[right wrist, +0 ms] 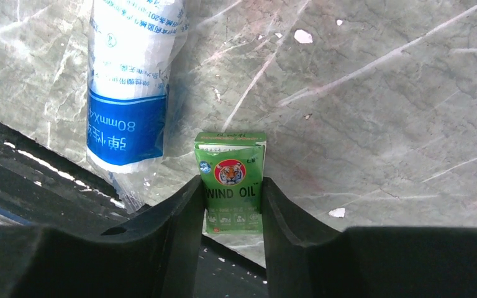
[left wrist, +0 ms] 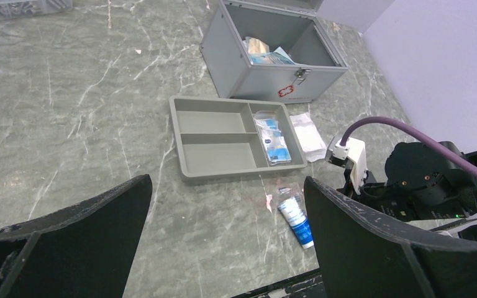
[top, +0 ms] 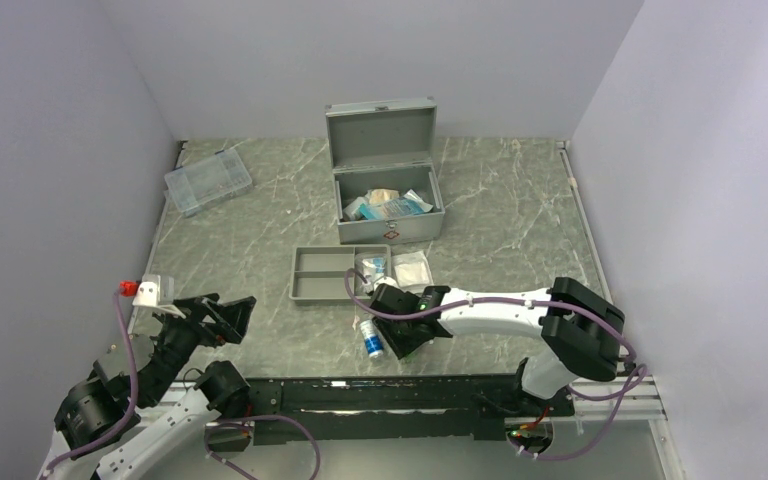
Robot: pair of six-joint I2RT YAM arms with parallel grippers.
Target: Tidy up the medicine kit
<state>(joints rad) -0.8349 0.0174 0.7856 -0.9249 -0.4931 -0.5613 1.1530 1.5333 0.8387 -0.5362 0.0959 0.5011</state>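
Medicine kit (top: 388, 190) sat toward 12 o'clock on the table (top: 520, 230), about mid-width. We saw a silver-grey metal case with the hinged lid standing upright, a front latch and a small red-white diamond label on the front wall. Loose packets were inside.

Grey divided tray (top: 325, 275) lay at 6 o'clock of the kit, with a packet in its right-hand slot. Clear plastic box (top: 207, 181) sat at 9 o'clock of the kit, well apart.

Right gripper (right wrist: 231, 184) was low at 6 o'clock of the tray. Its jaws were partly closed and pressed on both sides of a green Wind Oil box (right wrist: 230, 161) that stood on the table. Blue-white tube (right wrist: 133, 81) lay at 10 o'clock of that box.

Left gripper (left wrist: 227, 186) hung at 7 o'clock of the table, jaws spread wide and holding nothing.
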